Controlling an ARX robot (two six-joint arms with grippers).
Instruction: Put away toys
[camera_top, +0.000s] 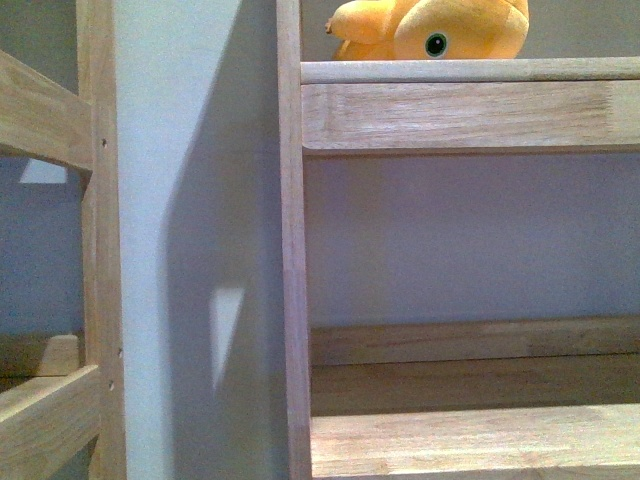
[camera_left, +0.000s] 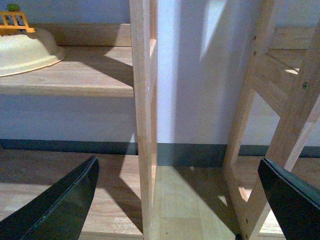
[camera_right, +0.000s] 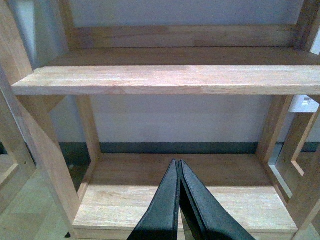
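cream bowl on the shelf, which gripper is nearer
Left, likely. The left gripper, open, faces the shelf holding the bowl; the right gripper, shut, faces other shelves, no bowl in sight.

A yellow-orange plush toy (camera_top: 432, 30) lies on the wooden shelf's (camera_top: 465, 112) top board, against the pale wall (camera_top: 200, 200).

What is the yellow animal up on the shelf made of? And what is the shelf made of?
The yellow animal looks like soft plush fabric: its surface is fuzzy and its shape is puffy and rounded. Its eye shines, so it is probably hard plastic. The shelf looks like pale, unpainted wood: grain lines and joined boards show, with a smooth, matte finish.
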